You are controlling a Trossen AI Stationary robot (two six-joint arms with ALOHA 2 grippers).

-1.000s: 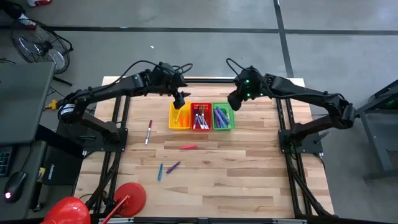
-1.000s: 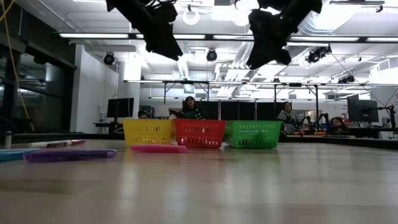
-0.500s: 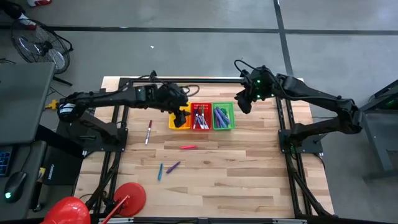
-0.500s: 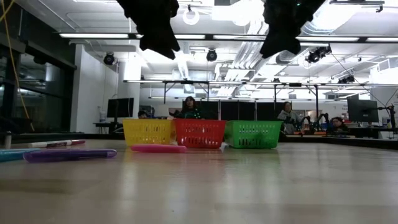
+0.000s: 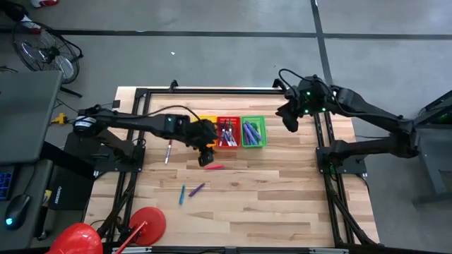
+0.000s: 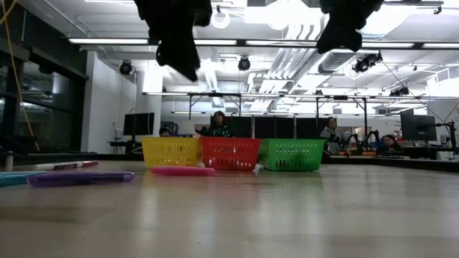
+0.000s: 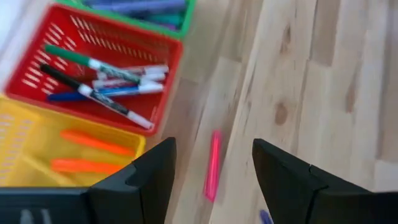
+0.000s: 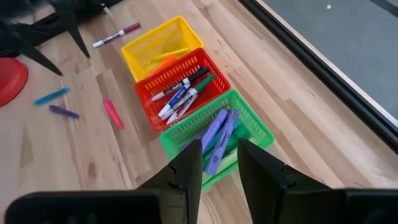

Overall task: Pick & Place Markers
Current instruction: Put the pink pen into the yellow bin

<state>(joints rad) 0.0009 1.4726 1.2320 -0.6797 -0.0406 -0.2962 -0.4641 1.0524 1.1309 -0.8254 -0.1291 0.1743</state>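
Observation:
My left gripper (image 5: 205, 156) hangs open above the table, just in front of the yellow basket (image 7: 37, 143), with a pink marker (image 7: 211, 177) lying on the wood below and between its fingers (image 7: 212, 152). Nothing is in its grasp. My right gripper (image 5: 290, 124) is raised to the right of the green basket (image 5: 253, 132); its fingers (image 8: 219, 155) stand a little apart with nothing between them. More markers lie loose on the table: a white one (image 5: 169, 149), a purple one (image 5: 197, 189) and a blue one (image 5: 182, 195). Others fill the red basket (image 8: 186, 87) and the green one.
The three mesh baskets stand in a row at the table's far middle (image 6: 229, 153). Black frame rails run along the left (image 5: 134, 141) and right (image 5: 321, 141) edges. A red round object (image 5: 147, 224) sits at the near left corner. People sit beyond the table (image 6: 219, 125).
My left gripper has swung from over the yellow basket toward the table's near edge and sunk a little, and is now above the pink marker. My right gripper has drawn back from the green basket toward the table's right edge and risen. The markers have stayed put.

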